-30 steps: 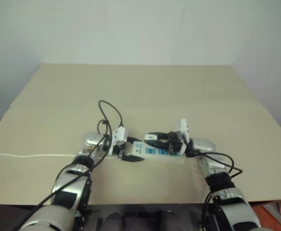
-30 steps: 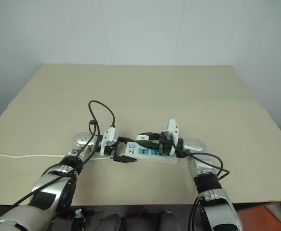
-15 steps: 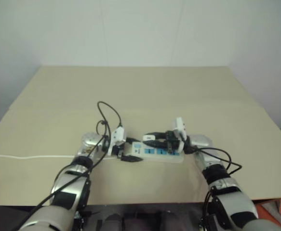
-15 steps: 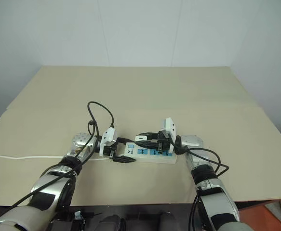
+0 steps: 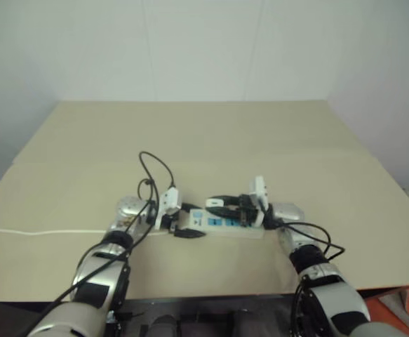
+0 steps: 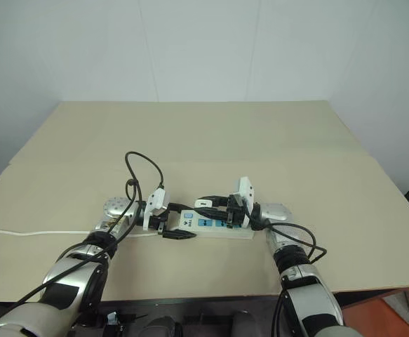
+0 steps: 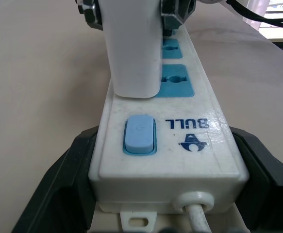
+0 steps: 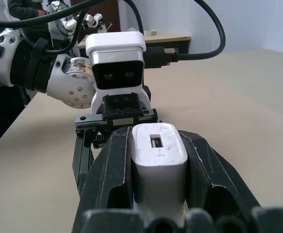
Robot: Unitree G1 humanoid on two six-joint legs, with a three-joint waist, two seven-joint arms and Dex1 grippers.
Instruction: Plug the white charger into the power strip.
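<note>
The power strip (image 6: 205, 225) lies on the tan table (image 6: 211, 140), a long white bar with blue sockets. My left gripper (image 7: 165, 184) is shut on its switch end, one black finger on each side. My right gripper (image 8: 159, 160) is shut on the white charger (image 8: 159, 150) and reaches in from the right over the strip. In the left wrist view the white charger (image 7: 134, 48) stands upright with its lower end on the strip's top, just past the blue switch (image 7: 140, 133). It partly covers the nearest socket. Its prongs are hidden, so I cannot tell whether it is seated.
The strip's thin white cord (image 6: 36, 233) runs left along the table to its left edge. A black cable loop (image 6: 144, 168) rises from my left wrist. The table's front edge is close below both arms. A pale wall stands behind the table.
The whole picture has shifted slightly. My right forearm has swung inward, while both grippers, the charger and the strip keep their places relative to each other.
</note>
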